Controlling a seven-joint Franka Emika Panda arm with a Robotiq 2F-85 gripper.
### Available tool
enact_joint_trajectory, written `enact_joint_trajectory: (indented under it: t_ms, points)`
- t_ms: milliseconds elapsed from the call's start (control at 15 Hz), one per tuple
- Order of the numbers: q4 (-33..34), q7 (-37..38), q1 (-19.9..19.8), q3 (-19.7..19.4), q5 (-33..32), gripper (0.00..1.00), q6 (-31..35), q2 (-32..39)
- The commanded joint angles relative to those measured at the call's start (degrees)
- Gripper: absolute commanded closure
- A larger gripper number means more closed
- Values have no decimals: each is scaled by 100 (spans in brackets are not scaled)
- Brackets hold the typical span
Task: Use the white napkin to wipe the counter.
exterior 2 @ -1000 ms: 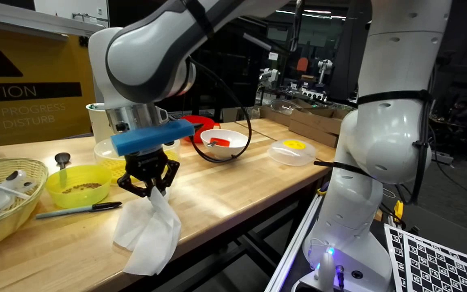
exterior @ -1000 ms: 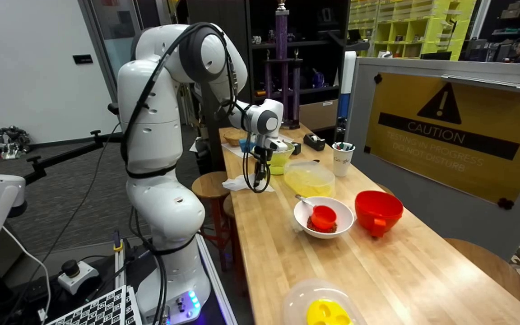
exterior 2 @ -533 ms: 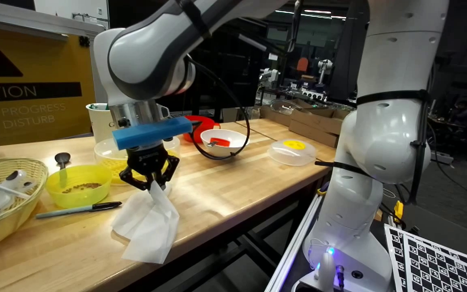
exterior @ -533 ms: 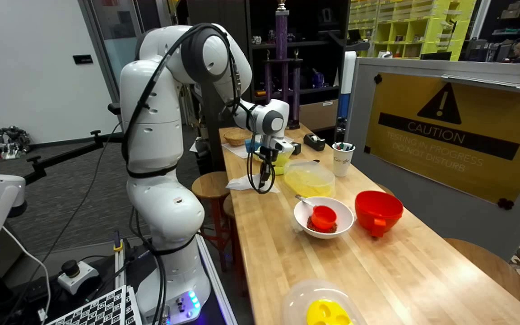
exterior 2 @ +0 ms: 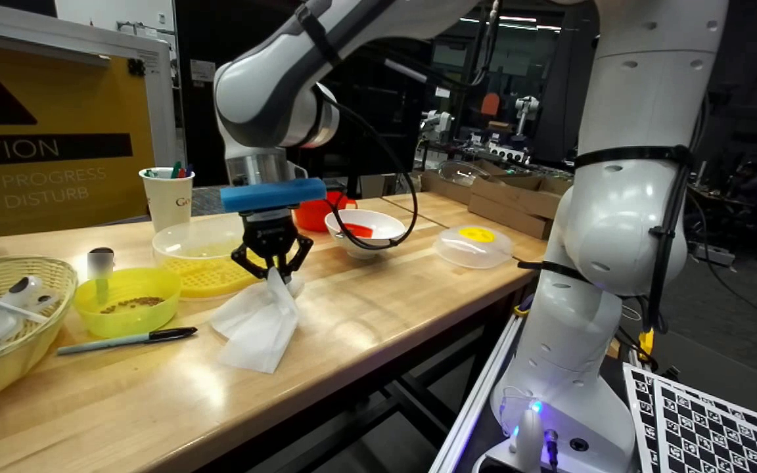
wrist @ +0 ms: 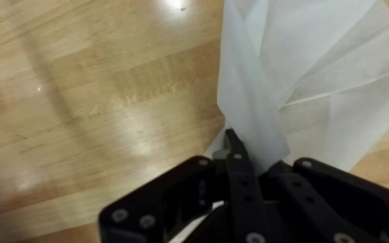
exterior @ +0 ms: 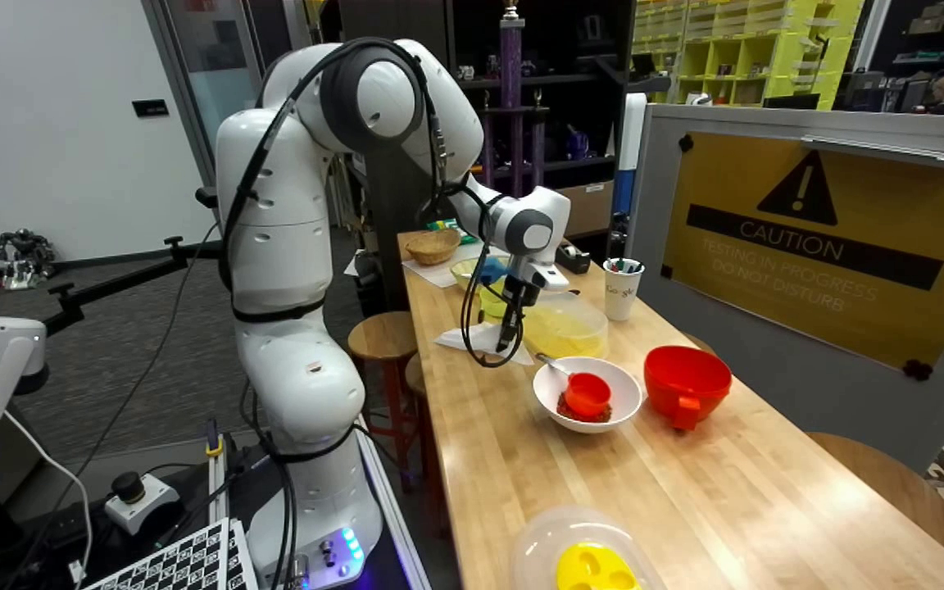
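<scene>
On the bench point(exterior 2: 378, 302), napkin point(exterior 2: 260, 327) held, wipe likely unfinished

My claw point(exterior 2: 278, 270) is closed on a bunched fold; the rest drapes the bench. Grasp done; I judge the wipe underway, with the stretch toward the white bowl point(exterior 2: 382, 226) left.

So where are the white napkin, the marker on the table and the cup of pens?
White napkin point(exterior 2: 260, 327), in an exterior view, on its loose part.
Marker point(exterior 2: 123, 341), in an exterior view, on its grey barrel.
Cup point(exterior 2: 165, 204), in an exterior view, on its outer wall.
</scene>
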Motion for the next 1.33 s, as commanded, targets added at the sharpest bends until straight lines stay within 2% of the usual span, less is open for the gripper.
enact_joint_trajectory:
  t_ms: [0,400,667,1267]
  points:
    - [-315,-128,-298,-276,246,100,85,31]
    - [-413,-224,-537,-477,648,100,13,-51]
    - [-468,-213,-333,-289,541,100,60,-217]
    - [-511,-155,426,456,47,100,156,-384]
